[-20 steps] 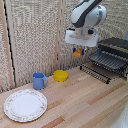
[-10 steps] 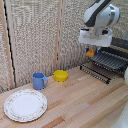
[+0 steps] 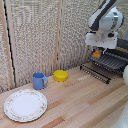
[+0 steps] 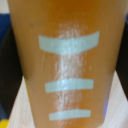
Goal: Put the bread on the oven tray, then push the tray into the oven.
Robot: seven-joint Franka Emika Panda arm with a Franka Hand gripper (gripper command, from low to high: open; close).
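The clamp (image 3: pixel 98 51) pinches the bread (image 3: pixel 97 52), long axis unclear, above the oven pan (image 3: pixel 107 63); yellow bowl (image 3: pixel 61 75), blue mug (image 3: pixel 39 80) and plate (image 3: pixel 25 105) sit well left

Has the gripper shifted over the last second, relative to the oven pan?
Yes. The gripper, shut on the bread, has travelled toward the exterior view's right and now hangs above the oven pan.

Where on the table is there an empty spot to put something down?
Bare wood lies in front of the yellow bowl and blue mug, stretching from the plate toward the exterior view's right. It is crowded near the oven pan, where the clamp holds the bread.
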